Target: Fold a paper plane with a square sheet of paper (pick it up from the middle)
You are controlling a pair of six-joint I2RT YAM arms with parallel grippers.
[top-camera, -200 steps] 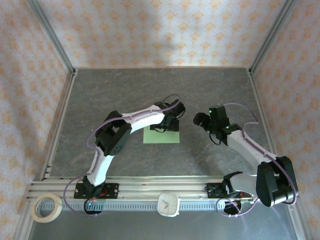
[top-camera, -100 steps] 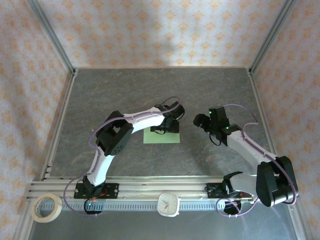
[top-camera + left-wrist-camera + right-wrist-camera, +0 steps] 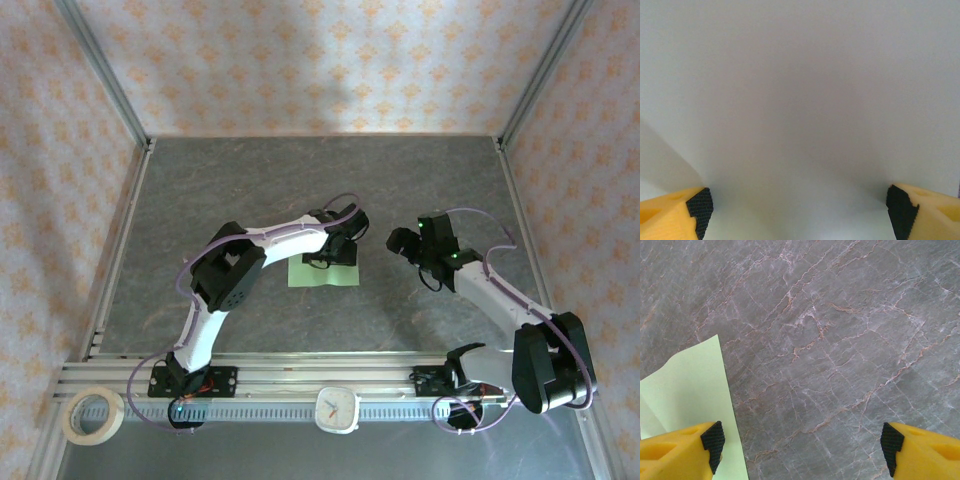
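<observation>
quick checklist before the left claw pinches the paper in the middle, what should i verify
1. Left claw open, jaws wide apart: ok.
2. Left claw over the paper, sheet under both fingers: ok.
3. Centred on the sheet's middle: cannot tell, the arm hides part of it from above.
4. Paper lying flat: cannot tell, a crease shows near one edge.
5. Right claw open, apart from the left arm, mostly over bare table: ok.

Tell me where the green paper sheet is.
In the top view the square sheet of paper lies on the table near its middle, far edge under the left tool, right tool to its right.
</observation>
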